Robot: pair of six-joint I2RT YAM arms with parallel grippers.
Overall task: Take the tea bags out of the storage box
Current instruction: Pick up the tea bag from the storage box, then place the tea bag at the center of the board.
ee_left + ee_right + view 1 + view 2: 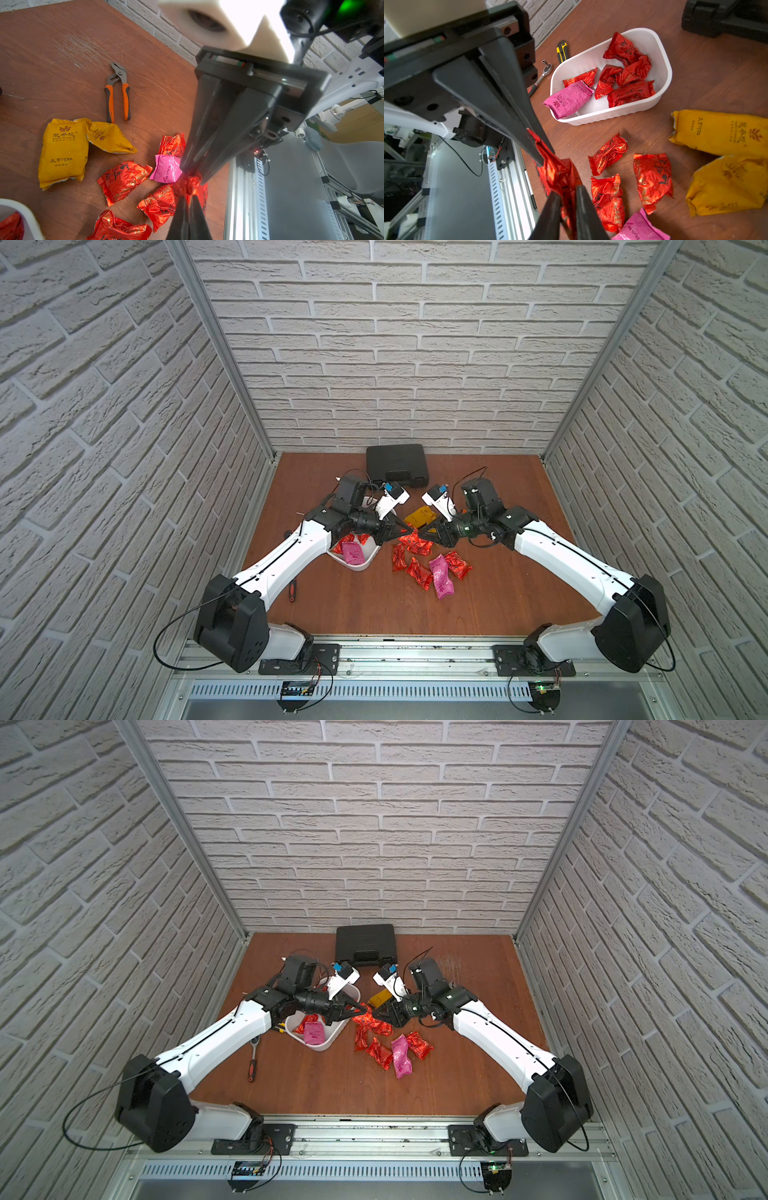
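Note:
One crinkled red tea bag hangs above the table, pinched from both ends. My left gripper is shut on one end and my right gripper is shut on the other, and their tips meet in both top views. The white storage box lies under the left arm and holds several red tea bags and a pink one. On the wood beside the box lie more red tea bags, a pink one and two yellow ones.
A black ribbed case stands at the back wall. Orange-handled pliers lie past the yellow packets. A ratchet wrench and a yellow-black utility knife lie left of the box. An aluminium rail runs along the table's front edge.

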